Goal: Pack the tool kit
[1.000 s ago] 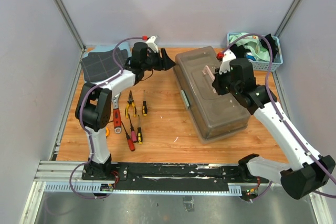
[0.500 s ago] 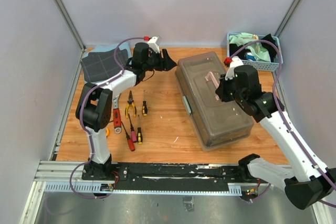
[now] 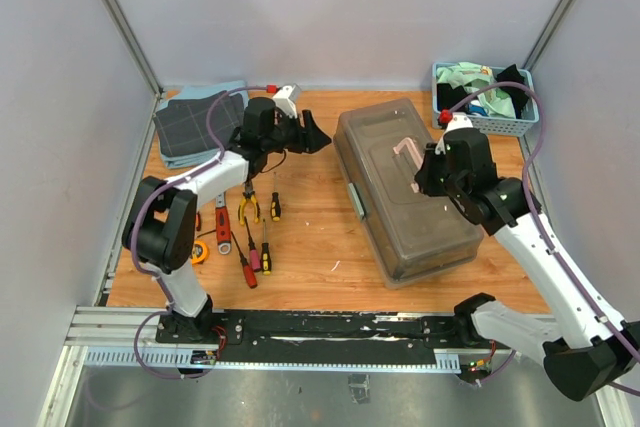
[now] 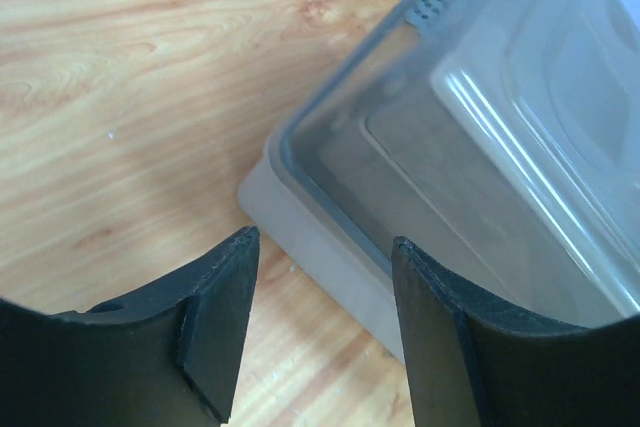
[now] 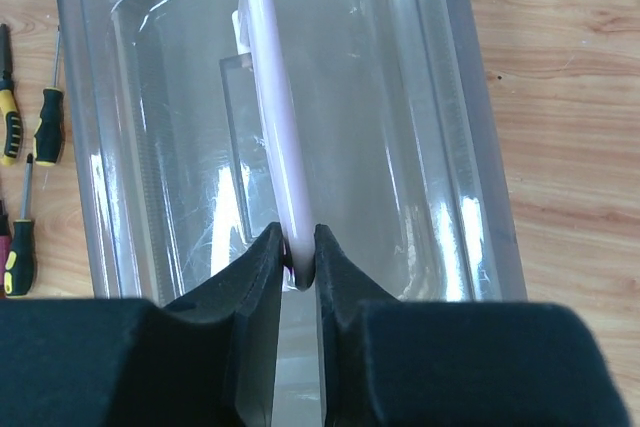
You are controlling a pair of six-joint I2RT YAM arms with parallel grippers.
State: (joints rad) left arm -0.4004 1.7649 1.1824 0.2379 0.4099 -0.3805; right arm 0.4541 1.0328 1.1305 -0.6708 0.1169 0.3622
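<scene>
The right gripper (image 5: 298, 247) has drawn nearer, opening at the pink handle (image 5: 272, 97); the left gripper (image 4: 322, 244) gapes empty at the far-left corner of the toolbox (image 3: 400, 212). The box sits closed, right of centre on the wooden table (image 3: 310, 237) — long axis slanting far-left to near-right, grey walls (image 3: 350, 17) around.

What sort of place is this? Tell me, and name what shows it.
Probably a robot test cell, not a real workshop: a wooden table boxed in by plain grey panels, two arms bolted to a rail at its near edge, and a toolbox beside loose screwdrivers.
</scene>
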